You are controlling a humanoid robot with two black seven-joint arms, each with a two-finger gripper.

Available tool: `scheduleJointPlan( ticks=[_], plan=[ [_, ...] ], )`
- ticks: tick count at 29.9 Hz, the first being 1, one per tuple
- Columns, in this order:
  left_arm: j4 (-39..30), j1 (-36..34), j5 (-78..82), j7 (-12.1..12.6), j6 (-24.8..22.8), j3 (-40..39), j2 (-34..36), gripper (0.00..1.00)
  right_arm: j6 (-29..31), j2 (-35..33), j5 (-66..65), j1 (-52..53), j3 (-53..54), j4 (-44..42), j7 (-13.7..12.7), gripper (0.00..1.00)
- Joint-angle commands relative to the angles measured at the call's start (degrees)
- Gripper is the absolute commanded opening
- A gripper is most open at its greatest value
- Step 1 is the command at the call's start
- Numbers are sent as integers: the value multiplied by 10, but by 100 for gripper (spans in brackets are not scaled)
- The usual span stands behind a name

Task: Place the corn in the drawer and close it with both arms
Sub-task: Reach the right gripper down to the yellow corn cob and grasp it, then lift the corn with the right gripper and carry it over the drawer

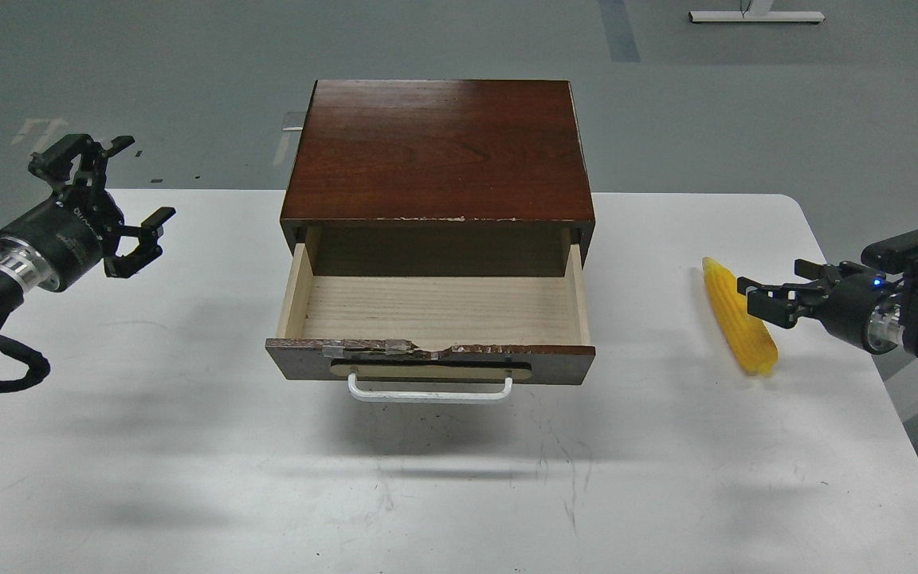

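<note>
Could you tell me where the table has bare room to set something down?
Bare table lies in front of the drawer, and between it and the left tool. The open drawer's floor is empty. It is crowded at the right, where the right tool meets the corn.

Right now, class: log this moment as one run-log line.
drawer: open, empty | corn: on table, right | right gripper: at corn | left gripper: open, clear
</note>
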Motion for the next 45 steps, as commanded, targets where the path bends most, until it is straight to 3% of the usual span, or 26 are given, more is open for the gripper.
scheduleJointPlan(
  ticks=[1,8,10,11,12,13,14,19,22,23,25,28,32,40,44,45],
  plan=[
    [0,1,0,0,0,-1,2,98,-19,52,1,-13,-31,-59,-1,94],
    [-3,7,0,-4,-5,-1,17,98,-21,92,2,-30,-38,-73,-1,86],
    [-3,13,0,-4,-7,-2,20,98,-21,98,4,-33,-37,-72,-1,58],
    [-3,13,0,-4,-7,-2,20,98,-21,98,4,-33,-37,-72,-1,58],
    [-3,14,0,-5,-7,-2,21,98,-21,102,4,-32,-37,-72,-4,23],
    [-4,14,0,-5,-7,-2,22,98,-21,102,5,-32,-35,-72,-5,3],
    [-3,15,0,-5,-7,-2,24,98,-23,100,6,-33,-25,-74,-7,0],
    [-3,14,0,-5,-6,-2,23,98,-49,93,45,-16,7,-71,-7,0],
    [-3,14,0,-4,-5,-3,23,98,-122,61,43,58,5,-43,4,0],
    [-3,14,0,-4,-5,-3,23,98,-149,44,35,99,-2,-7,12,0],
    [-3,14,0,-4,-5,-3,23,98,-149,29,15,151,-16,43,23,0],
    [-3,14,0,-4,-5,-3,24,98,-149,23,-66,311,-52,157,48,0],
    [-3,14,0,-4,-3,-6,25,98,-149,112,-77,399,-102,169,87,0],
    [-3,14,-1,-4,-1,-8,43,98,-149,296,-141,398,-172,140,87,0],
    [-3,14,-1,-5,-5,-8,57,98,-149,308,-140,389,-201,126,87,0],
    [-3,14,-2,-5,-5,-8,59,98,-149,308,-140,386,-201,126,87,7]
  ],
)
